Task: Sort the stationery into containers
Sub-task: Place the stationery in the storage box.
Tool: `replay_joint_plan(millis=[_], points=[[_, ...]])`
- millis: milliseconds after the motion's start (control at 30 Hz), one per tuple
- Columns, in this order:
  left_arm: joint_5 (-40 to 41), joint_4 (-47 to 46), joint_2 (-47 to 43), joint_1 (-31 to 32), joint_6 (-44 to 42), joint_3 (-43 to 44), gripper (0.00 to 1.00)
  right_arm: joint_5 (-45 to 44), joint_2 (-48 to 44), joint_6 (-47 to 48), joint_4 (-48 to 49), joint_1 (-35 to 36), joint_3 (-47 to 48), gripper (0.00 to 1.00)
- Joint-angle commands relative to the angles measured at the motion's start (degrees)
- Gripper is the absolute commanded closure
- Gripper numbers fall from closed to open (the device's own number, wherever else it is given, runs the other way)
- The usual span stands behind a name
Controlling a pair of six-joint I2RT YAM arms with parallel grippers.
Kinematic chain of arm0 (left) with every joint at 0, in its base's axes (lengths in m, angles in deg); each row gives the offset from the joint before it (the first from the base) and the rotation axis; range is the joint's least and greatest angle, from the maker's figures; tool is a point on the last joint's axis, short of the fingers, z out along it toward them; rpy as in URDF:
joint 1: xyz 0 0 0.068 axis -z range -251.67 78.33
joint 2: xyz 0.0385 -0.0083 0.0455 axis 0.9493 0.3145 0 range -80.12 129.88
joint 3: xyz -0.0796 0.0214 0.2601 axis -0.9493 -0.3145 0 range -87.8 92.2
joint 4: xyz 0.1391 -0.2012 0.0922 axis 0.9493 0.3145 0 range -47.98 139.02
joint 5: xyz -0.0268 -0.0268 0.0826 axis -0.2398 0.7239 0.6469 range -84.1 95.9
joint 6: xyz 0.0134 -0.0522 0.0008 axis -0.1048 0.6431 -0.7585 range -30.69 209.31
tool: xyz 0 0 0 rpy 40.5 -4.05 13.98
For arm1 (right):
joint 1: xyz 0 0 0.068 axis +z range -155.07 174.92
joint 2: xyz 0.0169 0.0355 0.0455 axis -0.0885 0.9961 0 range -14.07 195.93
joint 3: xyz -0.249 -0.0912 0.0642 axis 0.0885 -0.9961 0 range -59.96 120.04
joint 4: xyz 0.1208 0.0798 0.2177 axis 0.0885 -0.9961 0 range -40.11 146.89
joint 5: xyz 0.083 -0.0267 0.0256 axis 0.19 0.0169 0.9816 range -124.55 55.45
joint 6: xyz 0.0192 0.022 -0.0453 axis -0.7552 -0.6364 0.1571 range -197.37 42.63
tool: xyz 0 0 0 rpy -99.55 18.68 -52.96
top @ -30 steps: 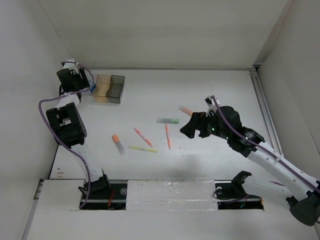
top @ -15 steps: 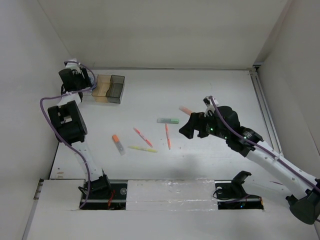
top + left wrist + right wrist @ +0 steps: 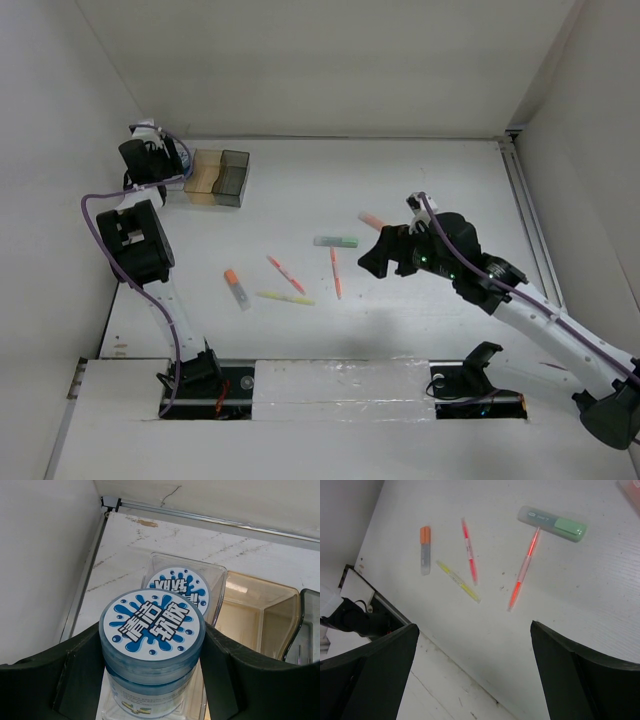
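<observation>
In the left wrist view my left gripper (image 3: 152, 680) is shut on a round blue-and-white jar (image 3: 152, 630), whose lower end sits within the near end of the clear bin (image 3: 215, 575). A second jar (image 3: 181, 587) lies in that bin just beyond. The containers (image 3: 218, 177) stand at the far left, with the left gripper (image 3: 165, 160) beside them. My right gripper (image 3: 475, 680) hangs open over the table, empty. Below it lie a green highlighter (image 3: 552, 523), an orange-red pen (image 3: 524, 570), a red pen (image 3: 469, 550), a yellow pen (image 3: 458, 581) and an orange-capped marker (image 3: 424, 550).
The amber bin (image 3: 260, 615) and the dark grey bin (image 3: 307, 630) follow to the right of the clear one. A pink-orange marker (image 3: 371, 220) lies just beyond the right gripper (image 3: 375, 255). Walls close in on the left, back and right. A metal rail (image 3: 525, 210) runs along the right edge.
The left gripper with the jar has edged slightly toward the bins. The right arm has crept a little to the left. The pens have not moved.
</observation>
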Motion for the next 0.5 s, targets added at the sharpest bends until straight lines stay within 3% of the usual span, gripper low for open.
replay_joint_plan(millis=[0,467], points=[[-1.47,-5.87,-0.66,0.02,0.68,0.48,1.0,-0.23,-1.92,0.93,2.58,0.4,1.06,0.0],[-2.09,-5.87,-0.65,0.02,0.16,-1.62,1.0,-0.76,-4.12,0.93,1.53,0.92,1.06,0.0]])
